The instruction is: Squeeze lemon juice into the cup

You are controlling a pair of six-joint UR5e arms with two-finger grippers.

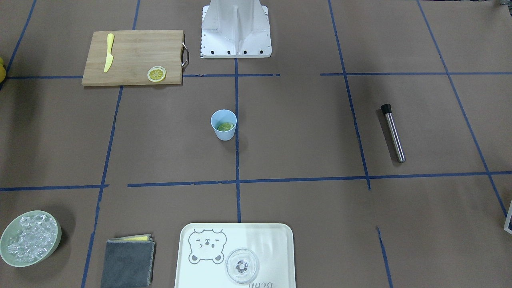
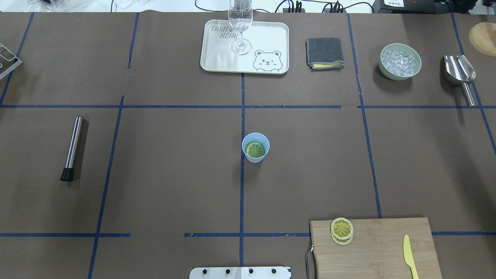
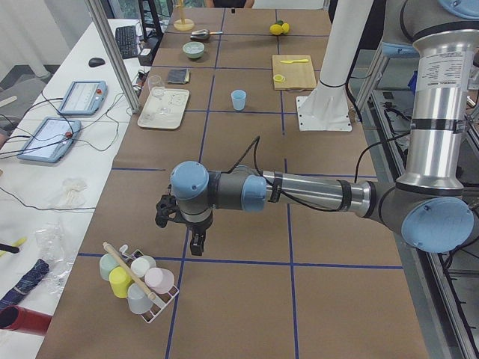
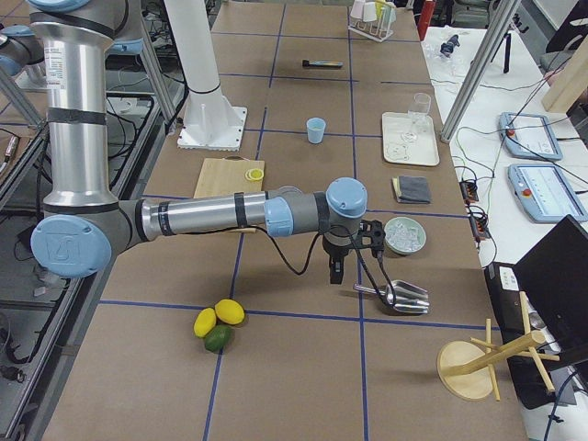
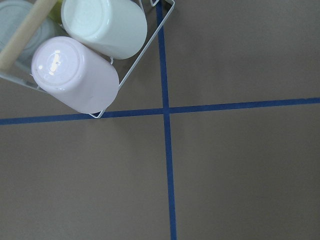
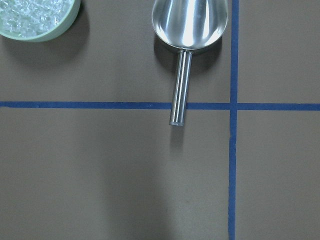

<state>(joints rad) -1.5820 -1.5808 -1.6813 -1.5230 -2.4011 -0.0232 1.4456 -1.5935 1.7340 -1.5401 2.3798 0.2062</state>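
Observation:
The light-blue cup stands upright near the table's middle, also seen in the front-facing view. The yellow-green lemon slice lies inside it, tilted against the wall, and shows there too. Both arms are far from the cup. My left gripper hangs over the table's left end beside a rack of cups; my right gripper hangs over the right end near the ice bowl and scoop. They show only in the side views, so I cannot tell whether they are open or shut. No fingers show in the wrist views.
A cutting board holds an orange-yellow slice and a yellow toy knife. A steel muddler lies at the left. At the far side are a tray with a glass, a grey cloth, an ice bowl and a scoop.

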